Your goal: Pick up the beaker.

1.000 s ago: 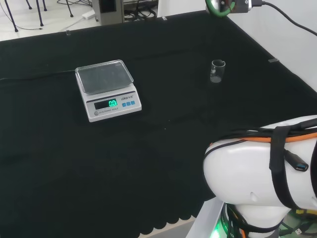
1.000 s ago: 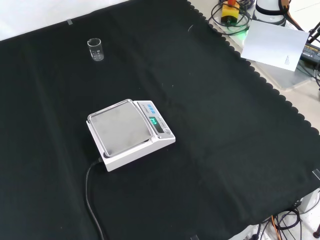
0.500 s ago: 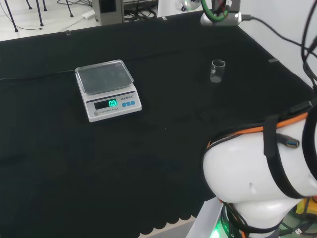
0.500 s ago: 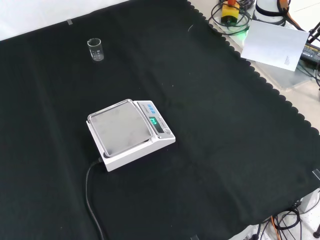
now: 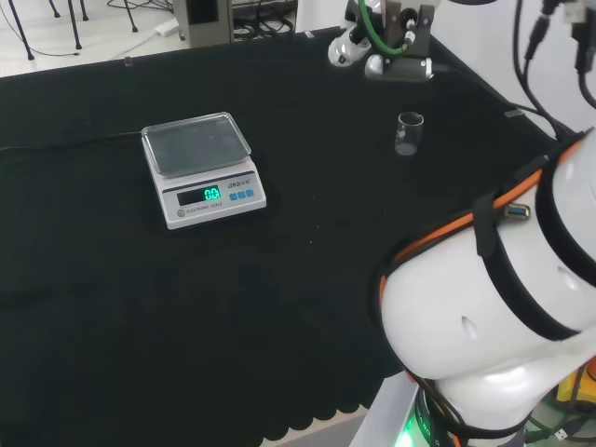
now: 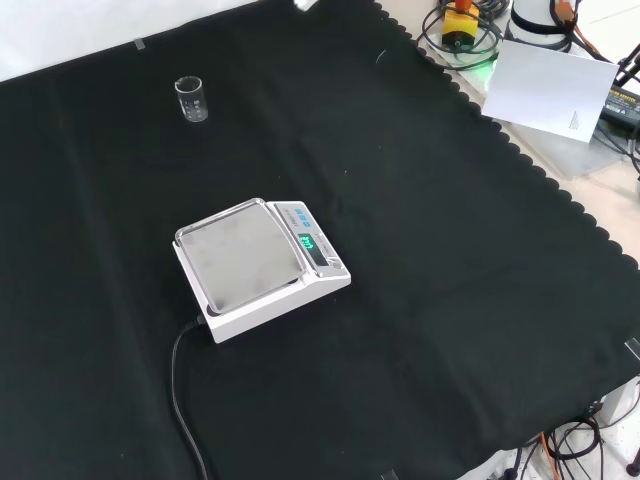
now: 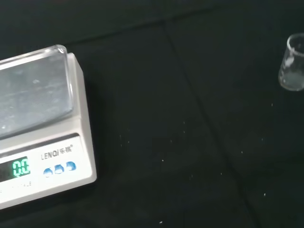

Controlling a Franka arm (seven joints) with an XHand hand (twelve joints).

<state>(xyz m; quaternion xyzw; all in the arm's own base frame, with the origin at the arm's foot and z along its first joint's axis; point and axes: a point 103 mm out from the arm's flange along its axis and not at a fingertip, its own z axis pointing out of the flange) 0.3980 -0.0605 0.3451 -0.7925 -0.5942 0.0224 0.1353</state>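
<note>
While the small glass beaker stands untouched on the table, the hand is held well above it, finger state unreadable, so the grasp remains undone.

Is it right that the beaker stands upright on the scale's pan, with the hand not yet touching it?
Not quite. The beaker stands upright on the black cloth, well apart from the scale, whose pan is bare; the front view shows this. The rest holds: the beaker stands alone there, with nothing touching it.
</note>
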